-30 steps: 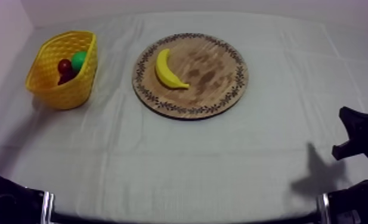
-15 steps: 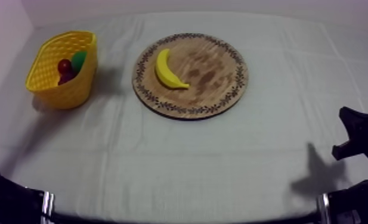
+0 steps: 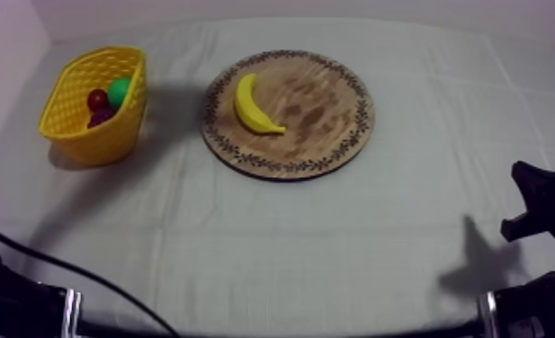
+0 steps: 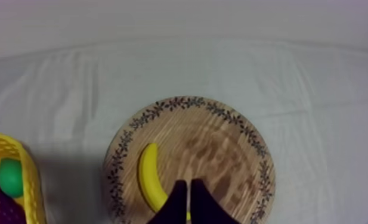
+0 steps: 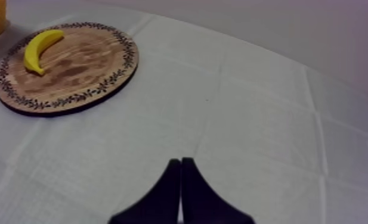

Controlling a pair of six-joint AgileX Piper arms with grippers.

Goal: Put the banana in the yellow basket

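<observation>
Grey-white cloth [image 3: 290, 234]: banana [image 3: 254, 105] unpicked on board [image 3: 326, 108]; our left gripper [image 4: 188, 186] and right gripper [image 5: 181, 164] closed, empty; we reckon opening comes next.

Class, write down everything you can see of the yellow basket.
The yellow lattice-walled basket, plastic by its look, stands upright with its top open on the grey-white cloth at the table's left, apart from the round wooden board. Inside lie a small red fruit, a green fruit and dark purple grapes. Nothing else touches it.
</observation>
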